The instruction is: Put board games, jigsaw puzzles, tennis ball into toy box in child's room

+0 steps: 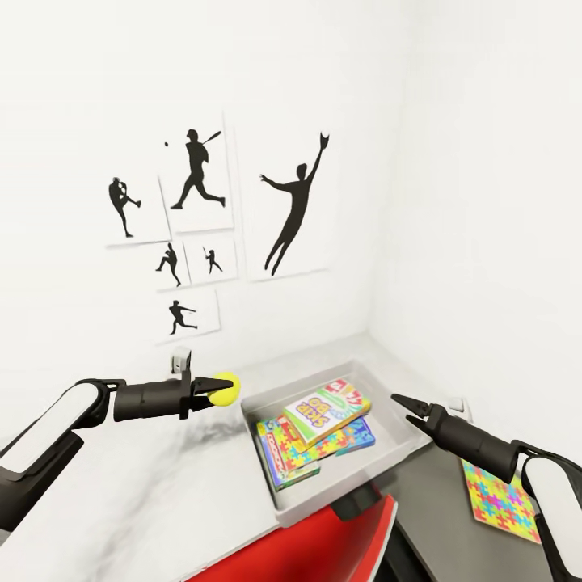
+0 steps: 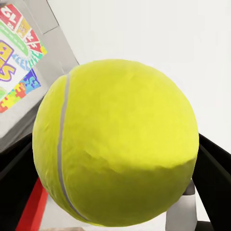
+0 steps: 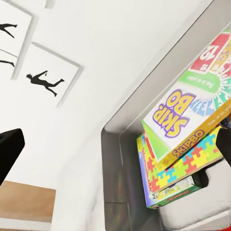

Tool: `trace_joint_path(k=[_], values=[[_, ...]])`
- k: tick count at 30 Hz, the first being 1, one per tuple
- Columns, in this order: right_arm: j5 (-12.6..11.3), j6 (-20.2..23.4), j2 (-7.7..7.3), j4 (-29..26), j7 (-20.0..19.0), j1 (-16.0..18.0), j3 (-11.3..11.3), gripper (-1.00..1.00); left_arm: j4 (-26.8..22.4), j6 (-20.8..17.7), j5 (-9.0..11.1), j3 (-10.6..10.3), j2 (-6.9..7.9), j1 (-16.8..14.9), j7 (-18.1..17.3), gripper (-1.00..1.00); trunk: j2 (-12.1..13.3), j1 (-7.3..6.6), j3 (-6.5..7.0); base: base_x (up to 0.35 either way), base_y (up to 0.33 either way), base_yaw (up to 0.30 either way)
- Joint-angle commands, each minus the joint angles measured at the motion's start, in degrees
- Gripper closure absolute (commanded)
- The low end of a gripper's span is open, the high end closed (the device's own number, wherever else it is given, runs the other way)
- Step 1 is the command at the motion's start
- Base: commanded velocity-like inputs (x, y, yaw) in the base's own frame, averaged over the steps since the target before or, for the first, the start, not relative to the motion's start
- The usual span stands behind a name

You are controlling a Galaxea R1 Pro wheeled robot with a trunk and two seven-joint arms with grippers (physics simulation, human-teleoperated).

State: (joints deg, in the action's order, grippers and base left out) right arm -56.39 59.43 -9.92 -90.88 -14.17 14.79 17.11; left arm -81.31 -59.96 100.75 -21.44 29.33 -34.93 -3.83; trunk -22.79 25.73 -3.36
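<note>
My left gripper (image 1: 217, 390) is shut on the yellow tennis ball (image 1: 229, 390), held just left of the toy box (image 1: 339, 499) above the pale table (image 1: 137, 485). Seen along the fingers, the ball (image 2: 115, 139) sits between two dark fingers (image 2: 214, 175). The grey toy box holds the Skip-Bo game (image 1: 327, 409) on top, a jigsaw puzzle (image 1: 323, 447) under it, the Monopoly box (image 1: 277, 459) and a blue box (image 1: 365, 436). My right gripper (image 1: 402, 406) hovers open over the box's right side, empty. A second jigsaw puzzle (image 1: 499, 499) lies flat to the right.
White walls meet in a corner behind the box, with baseball silhouette pictures (image 1: 295, 202) on the left wall. A red object (image 1: 323, 541) sits below the box's near edge. The second puzzle rests on a darker grey surface (image 1: 432, 497).
</note>
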Motion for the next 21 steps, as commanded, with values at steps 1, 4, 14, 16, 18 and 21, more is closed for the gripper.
trace_joint_path(k=[1,4,14,16,18,21], values=[[0.6,0.3,0.00,0.0,-0.6,0.1,0.1,-1.00,0.0,0.0,-0.3,-0.1,0.04,-0.1,-0.4,1.00,-0.1,0.05,-0.13,0.108,-0.057,0.000],[0.6,0.3,-0.01,0.0,-0.6,0.1,0.1,-1.00,0.0,0.0,-0.3,-0.1,0.06,-0.1,-0.5,1.00,-0.1,0.05,-0.13,0.045,-0.022,0.000],[0.6,0.3,0.04,-0.1,-0.7,0.1,0.3,-1.00,0.1,0.0,-0.3,-0.1,0.03,-0.1,-0.5,1.00,-0.1,0.05,-0.13,0.090,-0.002,0.000],[0.6,0.3,0.01,-0.1,-0.7,0.1,0.2,-1.00,0.1,0.0,-0.3,-0.1,0.03,-0.1,-0.5,1.00,-0.1,0.05,-0.13,0.002,0.000,0.000],[0.6,0.3,0.00,-0.1,-0.7,0.1,0.2,-1.00,0.1,0.0,-0.3,-0.1,0.00,-0.1,-0.4,1.00,-0.1,0.05,-0.13,0.001,0.000,0.000],[0.6,0.3,-0.01,-0.1,-0.7,0.1,0.2,-1.00,0.1,0.0,-0.3,-0.1,-0.26,-0.1,-0.2,1.00,-0.1,0.05,-0.13,0.000,0.000,0.000]])
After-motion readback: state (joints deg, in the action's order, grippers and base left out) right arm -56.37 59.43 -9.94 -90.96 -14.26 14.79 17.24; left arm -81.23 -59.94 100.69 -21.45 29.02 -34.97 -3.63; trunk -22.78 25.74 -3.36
